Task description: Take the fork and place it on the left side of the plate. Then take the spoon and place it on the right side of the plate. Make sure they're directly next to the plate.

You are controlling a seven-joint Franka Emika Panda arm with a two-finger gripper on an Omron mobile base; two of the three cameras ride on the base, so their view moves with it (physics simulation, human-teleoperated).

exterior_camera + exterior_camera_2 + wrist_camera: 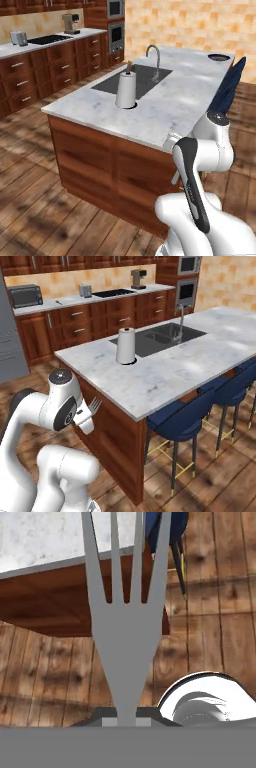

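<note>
Gripper (pixel 126 722) clamped on fork (pixel 125 627) handle, tines toward 12 o'clock (hand view). Island counter (pixel 165 371) edge beyond, paper-towel roll (pixel 125 346) near sink (pixel 160 337).

Home kitchen: island sink (pixel 137 80), wall ovens (pixel 115 27), wooden cabinets (pixel 75 323).

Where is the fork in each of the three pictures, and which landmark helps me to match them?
Left base view: I cannot make out the fork here; the arm covers that area.
Right base view: the fork is at left of centre, tines up, beside the arm's upper joint, below the island edge.
Hand view: it fills the middle, tines pointing to the top, handle running down into the gripper.
Shared landmark: the marble island counter.
</note>
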